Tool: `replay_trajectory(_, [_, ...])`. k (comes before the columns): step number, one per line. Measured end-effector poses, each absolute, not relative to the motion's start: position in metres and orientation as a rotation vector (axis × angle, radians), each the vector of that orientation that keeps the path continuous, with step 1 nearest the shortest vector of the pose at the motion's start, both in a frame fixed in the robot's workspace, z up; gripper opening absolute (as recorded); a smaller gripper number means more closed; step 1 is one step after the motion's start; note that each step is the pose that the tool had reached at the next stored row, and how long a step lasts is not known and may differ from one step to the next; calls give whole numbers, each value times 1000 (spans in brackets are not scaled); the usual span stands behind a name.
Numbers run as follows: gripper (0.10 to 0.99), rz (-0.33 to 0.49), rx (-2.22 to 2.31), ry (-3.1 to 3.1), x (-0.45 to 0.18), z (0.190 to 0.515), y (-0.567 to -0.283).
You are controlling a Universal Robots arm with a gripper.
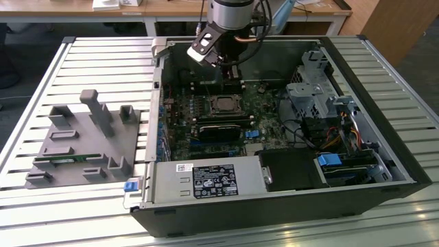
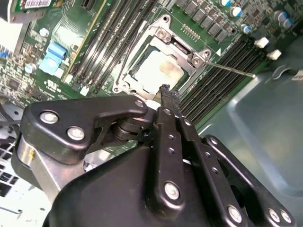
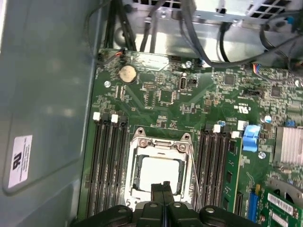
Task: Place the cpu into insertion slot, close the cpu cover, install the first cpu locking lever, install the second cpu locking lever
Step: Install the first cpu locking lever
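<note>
The cpu (image 2: 158,71) (image 3: 158,171), a pale square chip, lies in its socket on the green motherboard (image 3: 165,97). The silvery cpu cover (image 2: 137,54) (image 3: 161,142) lies flat around it as a frame. A thin metal locking lever (image 2: 232,70) (image 3: 194,176) angles out from one side of the socket. My gripper (image 2: 165,90) (image 3: 163,185) hangs just above the socket's edge, its black fingers pressed together with nothing between them. In the exterior view my gripper (image 1: 230,74) is inside the open case, above the socket (image 1: 223,104).
Memory slots (image 3: 106,161) flank the socket on both sides. The case holds a power supply (image 1: 205,180), a drive cage (image 1: 312,98) and cables (image 1: 329,136). A grey fixture (image 1: 82,139) sits on the slatted table at the exterior view's left.
</note>
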State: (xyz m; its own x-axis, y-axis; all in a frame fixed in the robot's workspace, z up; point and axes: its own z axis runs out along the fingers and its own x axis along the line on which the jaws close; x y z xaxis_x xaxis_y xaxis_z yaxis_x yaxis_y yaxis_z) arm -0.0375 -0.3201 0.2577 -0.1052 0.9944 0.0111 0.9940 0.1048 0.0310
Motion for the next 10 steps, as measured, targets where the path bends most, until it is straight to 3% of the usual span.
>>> replay_trajectory(10, [106,48,2009,2400,-37,258,-320])
